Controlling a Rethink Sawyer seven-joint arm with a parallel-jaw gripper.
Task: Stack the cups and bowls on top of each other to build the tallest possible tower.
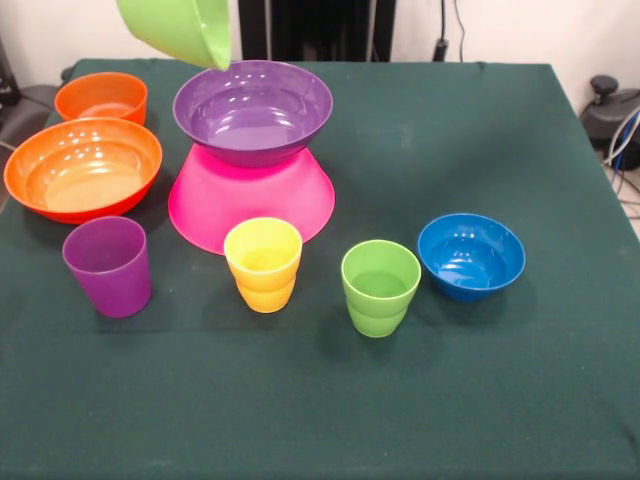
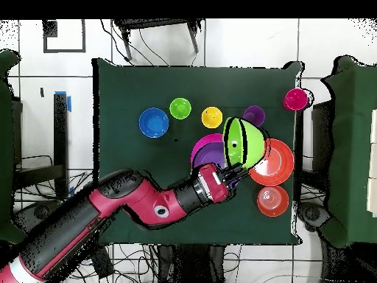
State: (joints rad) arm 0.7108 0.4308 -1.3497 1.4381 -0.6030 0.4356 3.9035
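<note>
Claw (image 2: 234, 175): clenched on the rim of the lime green bowl (image 2: 244, 142), which is held tilted in the air above the tower.
Tower (image 1: 252, 150): purple bowl (image 1: 252, 108) set upright on the inverted pink bowl (image 1: 251, 200), left of the desk's (image 1: 480, 380) centre in the front view.
Cups: purple cup (image 1: 108, 266), yellow cup (image 1: 263, 264) and green cup (image 1: 380, 287) are lined up in front.
Other bowls: blue bowl (image 1: 471, 255) is seen at right; two orange ones at left.
</note>
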